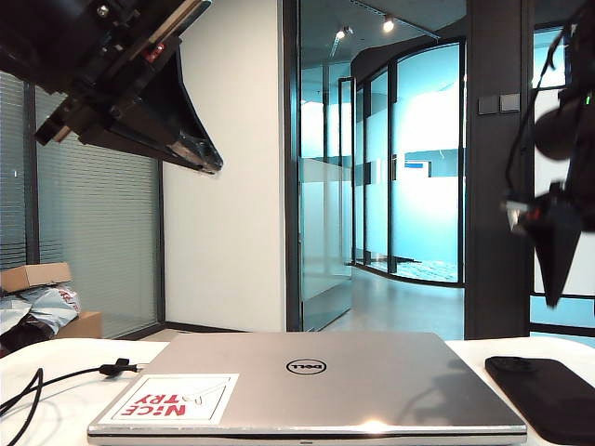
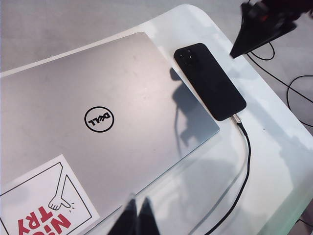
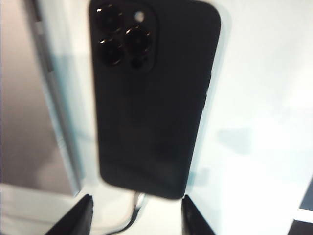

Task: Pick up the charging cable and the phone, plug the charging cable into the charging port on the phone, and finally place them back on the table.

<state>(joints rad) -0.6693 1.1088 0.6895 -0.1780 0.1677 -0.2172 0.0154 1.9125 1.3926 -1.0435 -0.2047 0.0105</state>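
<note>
The black phone [image 3: 151, 98] lies camera side up on the white table [image 3: 264, 98], just right of the laptop. The charging cable's silver plug [image 3: 140, 200] sits in its port. From there the black cord [image 2: 247, 161] runs off along the table. My right gripper [image 3: 136, 199] hovers open over the plug end, its fingertips [image 3: 188, 208] apart and holding nothing. The exterior view shows the phone [image 1: 544, 395] below that gripper [image 1: 556, 295], with cord and strap knot [image 1: 114, 368] at left. My left gripper [image 2: 137, 209] is nearly shut, raised high [image 1: 212, 164] above the laptop's corner.
A closed silver Dell laptop [image 1: 316, 381] with a red-lettered sticker [image 1: 172, 398] fills the table's middle. The table's rounded edge [image 2: 293, 196] lies close beyond the cord. Cardboard boxes [image 1: 37, 275] and bags sit behind at far left.
</note>
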